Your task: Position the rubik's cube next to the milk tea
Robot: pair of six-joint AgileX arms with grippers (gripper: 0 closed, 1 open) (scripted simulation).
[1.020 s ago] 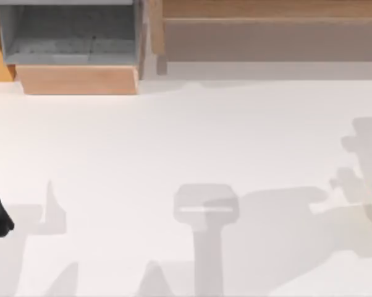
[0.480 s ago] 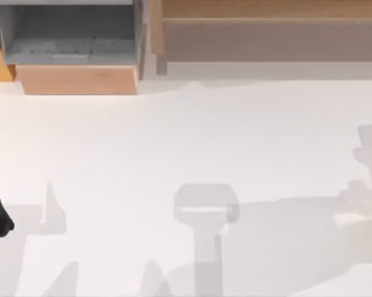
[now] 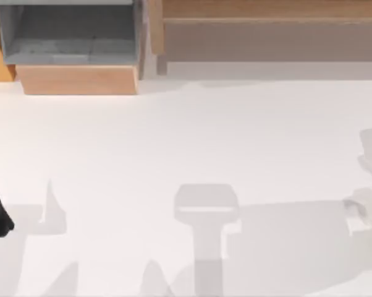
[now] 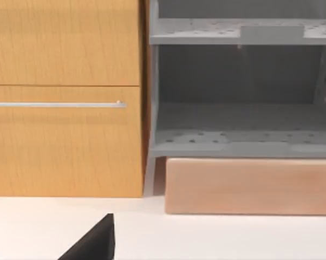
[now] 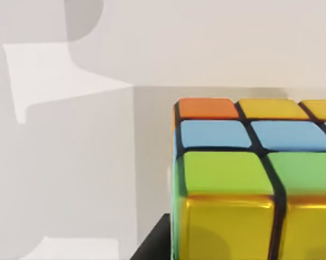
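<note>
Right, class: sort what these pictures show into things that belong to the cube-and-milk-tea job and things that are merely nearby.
Part of the job:
- rubik's cube, close under the right wrist camera

Merely nearby:
- grey shelf unit
- orange wooden cabinet
- white table

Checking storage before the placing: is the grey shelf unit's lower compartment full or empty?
Empty: the left wrist view shows the grey shelf unit with its lower compartment bare, holding nothing.
</note>
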